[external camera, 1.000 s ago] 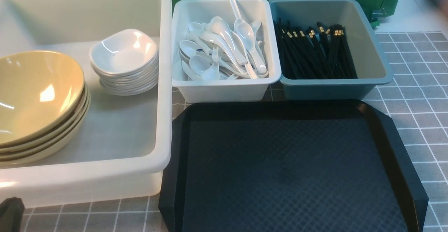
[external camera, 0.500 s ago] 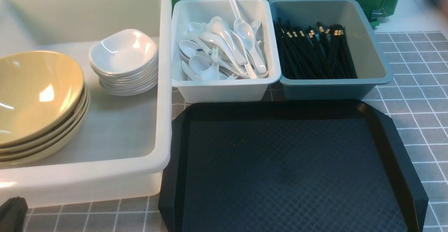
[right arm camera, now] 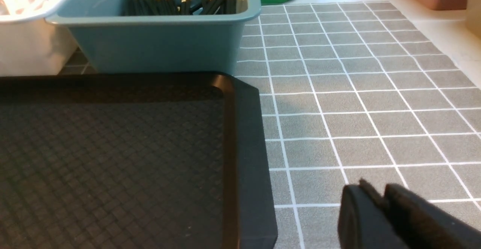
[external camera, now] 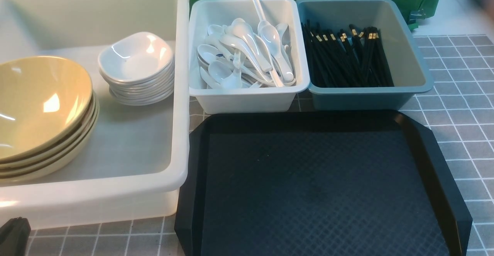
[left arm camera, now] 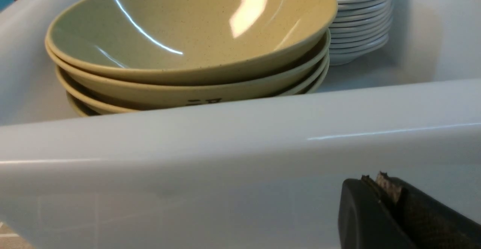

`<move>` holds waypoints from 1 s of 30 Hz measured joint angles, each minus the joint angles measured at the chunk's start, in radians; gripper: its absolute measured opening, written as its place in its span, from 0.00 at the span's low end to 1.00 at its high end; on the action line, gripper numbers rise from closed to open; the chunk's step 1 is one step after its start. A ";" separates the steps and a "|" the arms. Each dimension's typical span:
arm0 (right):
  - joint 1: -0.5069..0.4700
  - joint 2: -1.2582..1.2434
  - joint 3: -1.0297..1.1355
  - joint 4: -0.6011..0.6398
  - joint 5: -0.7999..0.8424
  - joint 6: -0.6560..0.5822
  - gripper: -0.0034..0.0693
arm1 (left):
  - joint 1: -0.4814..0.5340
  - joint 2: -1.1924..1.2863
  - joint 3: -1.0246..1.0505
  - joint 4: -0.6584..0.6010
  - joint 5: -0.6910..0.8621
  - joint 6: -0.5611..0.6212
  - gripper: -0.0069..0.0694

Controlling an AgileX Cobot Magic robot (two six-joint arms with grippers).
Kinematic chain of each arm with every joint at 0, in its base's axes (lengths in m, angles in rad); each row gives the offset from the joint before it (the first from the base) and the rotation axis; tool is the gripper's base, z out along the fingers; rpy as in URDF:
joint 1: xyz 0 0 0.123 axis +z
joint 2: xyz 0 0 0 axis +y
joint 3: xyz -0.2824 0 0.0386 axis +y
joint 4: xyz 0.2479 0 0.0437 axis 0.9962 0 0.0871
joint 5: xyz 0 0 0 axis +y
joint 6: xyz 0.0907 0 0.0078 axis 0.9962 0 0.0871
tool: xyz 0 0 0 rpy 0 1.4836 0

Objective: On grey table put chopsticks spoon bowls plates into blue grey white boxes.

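Chopsticks (external camera: 347, 57) fill blue box (external camera: 415, 70) behind black tray (external camera: 320, 186).

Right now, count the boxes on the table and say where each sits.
3. The large white box is on the left, holding bowls and plates; the small white box of spoons is behind the black tray; the blue box of chopsticks stands to its right.
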 joint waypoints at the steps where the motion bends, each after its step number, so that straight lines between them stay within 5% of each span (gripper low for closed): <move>1: 0.000 0.000 0.000 0.000 0.000 0.000 0.21 | 0.000 0.000 0.000 0.000 0.000 0.000 0.08; 30: 0.000 0.000 0.000 -0.001 0.000 0.000 0.25 | 0.000 0.000 0.000 0.000 0.000 0.000 0.08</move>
